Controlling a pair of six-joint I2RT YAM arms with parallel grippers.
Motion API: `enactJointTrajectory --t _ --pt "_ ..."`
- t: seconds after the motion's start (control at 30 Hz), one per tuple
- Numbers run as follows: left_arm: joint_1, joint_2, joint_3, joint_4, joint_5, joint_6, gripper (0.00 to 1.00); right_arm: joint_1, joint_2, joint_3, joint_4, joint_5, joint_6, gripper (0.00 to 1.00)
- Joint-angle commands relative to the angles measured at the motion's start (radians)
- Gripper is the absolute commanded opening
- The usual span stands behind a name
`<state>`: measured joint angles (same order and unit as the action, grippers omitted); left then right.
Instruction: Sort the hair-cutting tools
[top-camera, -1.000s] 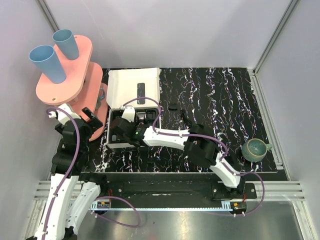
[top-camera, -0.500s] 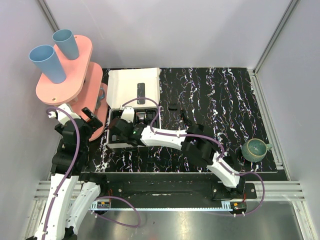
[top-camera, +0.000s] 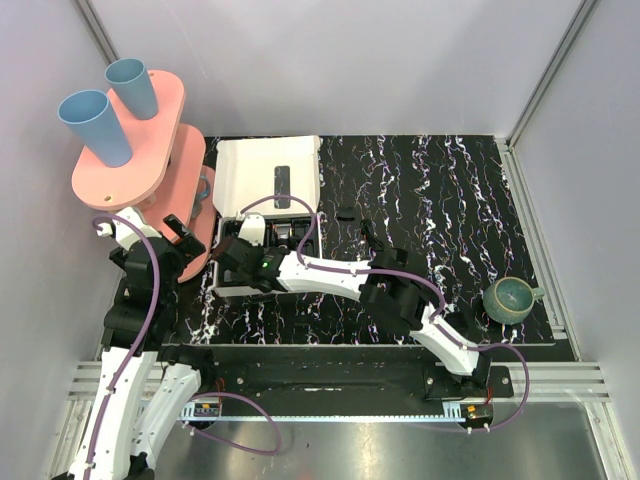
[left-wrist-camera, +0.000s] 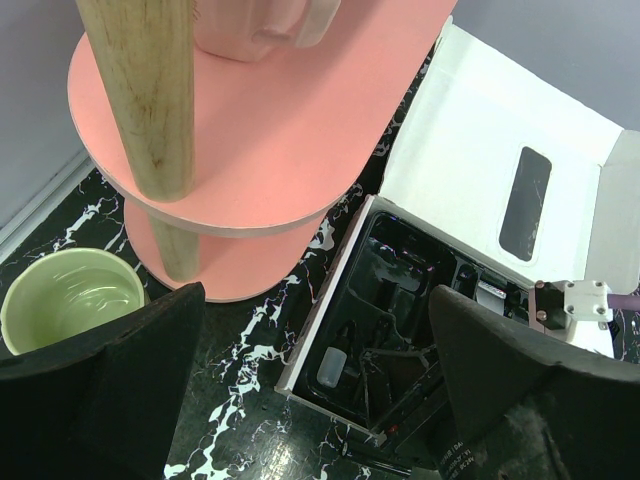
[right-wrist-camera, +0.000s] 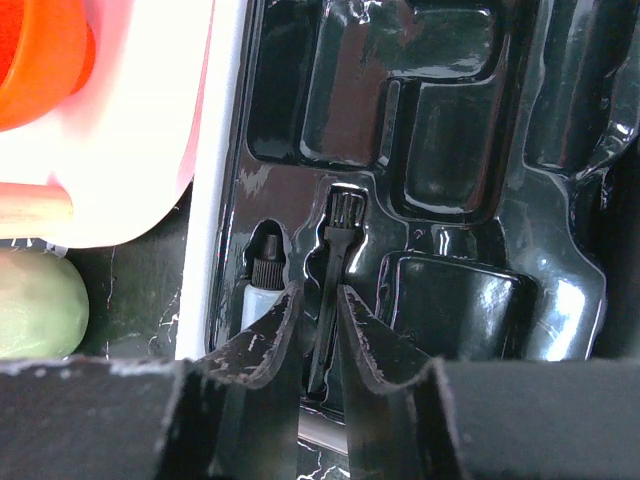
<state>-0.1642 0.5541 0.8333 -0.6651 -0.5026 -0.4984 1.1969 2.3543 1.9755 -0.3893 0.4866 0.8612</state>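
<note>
From above, the right claw (top-camera: 232, 265) hangs over the near half of the white cardboard box (top-camera: 262, 160). 2 small black plastic pieces lie on the marbled bench (top-camera: 450, 200), behind and right of it.

The left wrist view shows the left claw (left-wrist-camera: 320, 400) spread wide, with the black moulded plastic tray (left-wrist-camera: 400, 290) just ahead.

In the right wrist view, the right claw is slightly spread and straddles the slim black cleaning brush (right-wrist-camera: 335, 245), which lies in a tray slot. A small clear black-capped bottle (right-wrist-camera: 262, 272) sits just left.

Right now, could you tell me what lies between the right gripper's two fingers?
A slim black brush, lying in its slot of the black tray, a finger on either side; the right wrist view shows it.
</note>
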Motion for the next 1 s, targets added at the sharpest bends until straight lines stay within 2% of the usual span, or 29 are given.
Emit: enactJointTrajectory --t 0.0,0.37,0.47,0.5,0.63,0.97 --pt "0.005 0.006 0.026 0.010 -0.027 0.000 0.99 0.006 0.007 0.036 -0.031 0.040 -0.007 0.27" --pt "0.005 0.004 0.026 0.010 -0.028 -0.003 0.99 0.006 -0.059 0.002 0.004 0.072 -0.056 0.29" --pt "0.005 0.004 0.026 0.012 -0.027 -0.003 0.99 0.006 -0.082 -0.029 0.043 0.075 -0.076 0.26" --pt "0.005 0.004 0.024 0.010 -0.027 -0.003 0.99 0.007 -0.092 -0.035 0.061 0.075 -0.079 0.21" --pt "0.005 0.003 0.026 0.010 -0.027 -0.003 0.99 0.006 -0.090 -0.046 0.076 0.070 -0.085 0.10" --pt "0.005 0.004 0.024 0.012 -0.025 -0.002 0.99 0.004 -0.067 -0.030 0.069 0.052 -0.091 0.06"
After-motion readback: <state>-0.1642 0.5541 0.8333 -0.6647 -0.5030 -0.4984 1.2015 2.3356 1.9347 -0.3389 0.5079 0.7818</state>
